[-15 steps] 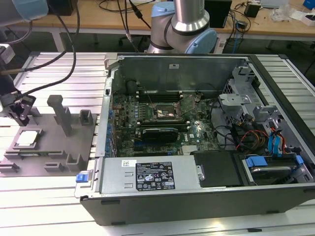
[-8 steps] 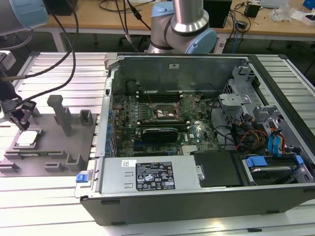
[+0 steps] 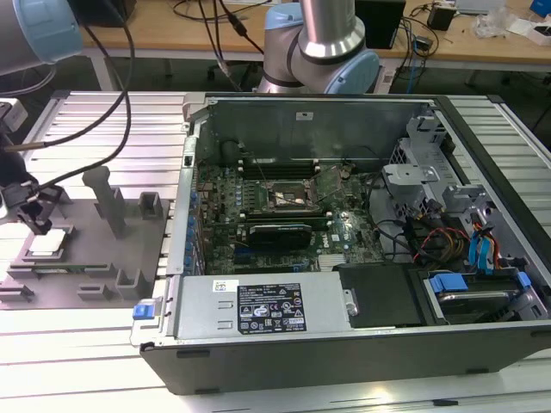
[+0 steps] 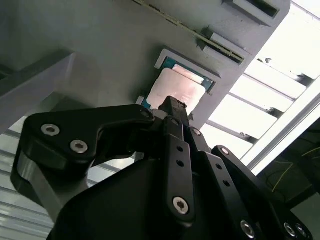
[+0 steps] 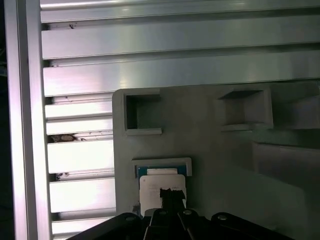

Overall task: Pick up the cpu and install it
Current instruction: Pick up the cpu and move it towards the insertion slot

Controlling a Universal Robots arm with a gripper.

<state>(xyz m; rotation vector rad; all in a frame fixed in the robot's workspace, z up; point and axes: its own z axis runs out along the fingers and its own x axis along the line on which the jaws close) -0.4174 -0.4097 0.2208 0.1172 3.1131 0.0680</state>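
Note the cpu (image 4: 176,89) seated flat in its grey fixture (image 3: 86,245) recess, at 9 o'clock from the computer case (image 3: 310,129) in the exterior view — likely to keep it square for pickup. The gripper (image 4: 172,106) stands over it, fingers pressed together.

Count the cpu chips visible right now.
1: the cpu lies in its pocket on the grey fixture, at the exterior view's left, below the gripper. Others may be hidden inside the computer.

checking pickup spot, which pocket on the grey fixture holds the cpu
The pocket nearest the gripper; the cpu lies in it, a memory stick stands in two of the others.
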